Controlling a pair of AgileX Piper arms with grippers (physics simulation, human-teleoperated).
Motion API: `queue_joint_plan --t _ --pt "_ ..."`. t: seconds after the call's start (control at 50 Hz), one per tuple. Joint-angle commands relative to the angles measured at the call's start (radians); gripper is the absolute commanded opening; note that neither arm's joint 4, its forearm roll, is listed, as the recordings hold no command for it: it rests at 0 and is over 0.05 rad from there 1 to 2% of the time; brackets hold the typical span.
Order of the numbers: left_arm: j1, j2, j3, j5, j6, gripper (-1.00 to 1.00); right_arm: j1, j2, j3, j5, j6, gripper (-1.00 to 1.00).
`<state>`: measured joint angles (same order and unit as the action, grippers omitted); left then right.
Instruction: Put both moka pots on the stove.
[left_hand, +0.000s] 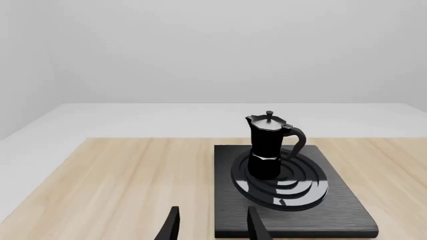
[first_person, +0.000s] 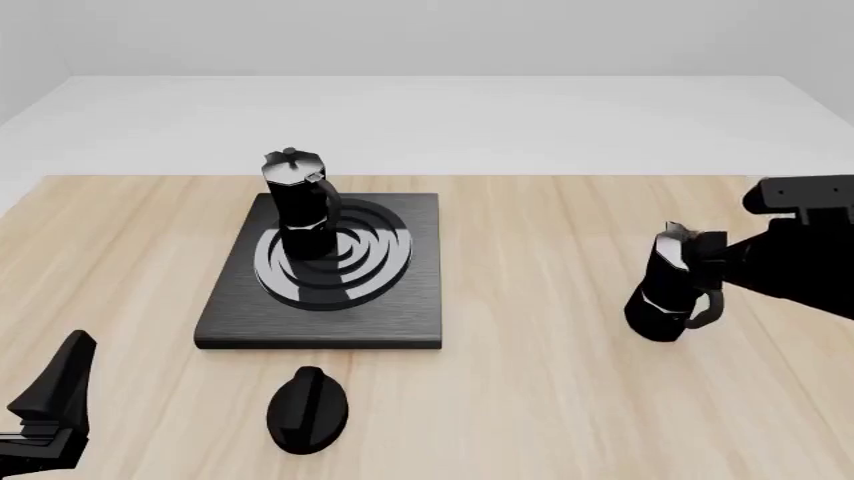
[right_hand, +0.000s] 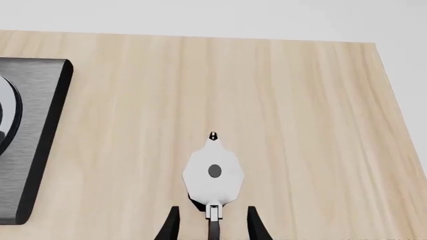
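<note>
The front view looks forward and down over the whole table (first_person: 561, 400) from the arms' side. The left wrist view sits above the table, facing forward and down across the stove (left_hand: 347, 200) toward the back wall. The right wrist view looks steeply, perhaps straight, down, close over one moka pot (right_hand: 213, 172). All three share the stove.

Black oval knob (first_person: 308, 409) on wooden table (first_person: 534, 400).
</note>
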<state>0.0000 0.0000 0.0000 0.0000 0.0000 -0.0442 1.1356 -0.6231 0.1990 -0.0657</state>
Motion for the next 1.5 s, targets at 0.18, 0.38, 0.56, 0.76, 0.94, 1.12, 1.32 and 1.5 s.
queue_joint_plan --t 0.18,0.38,0.56,0.76,0.94,1.12,1.32,1.5 --pt "0.0 0.0 0.0 0.0 0.0 1.0 -0.008 0.022 0.028 -0.037 0.003 1.0" --pt "0.0 0.0 0.0 0.0 0.0 1.0 -0.005 0.03 0.038 -0.048 0.004 1.0" --pt "0.0 0.0 0.0 0.0 0.0 1.0 -0.005 0.042 0.046 -0.062 0.011 1.0" --pt "0.0 0.0 0.0 0.0 0.0 1.0 -0.002 0.047 0.05 -0.074 0.012 1.0" --pt "0.0 0.0 0.0 0.0 0.0 1.0 -0.01 0.059 0.063 -0.093 0.017 1.0" --pt "0.0 0.0 0.0 0.0 0.0 1.0 -0.007 0.063 0.069 -0.1 0.022 1.0" --pt "0.0 0.0 0.0 0.0 0.0 1.0 -0.008 0.078 0.076 -0.118 0.025 1.0" --pt "0.0 0.0 0.0 0.0 0.0 1.0 -0.008 0.1 0.088 -0.142 0.029 1.0"
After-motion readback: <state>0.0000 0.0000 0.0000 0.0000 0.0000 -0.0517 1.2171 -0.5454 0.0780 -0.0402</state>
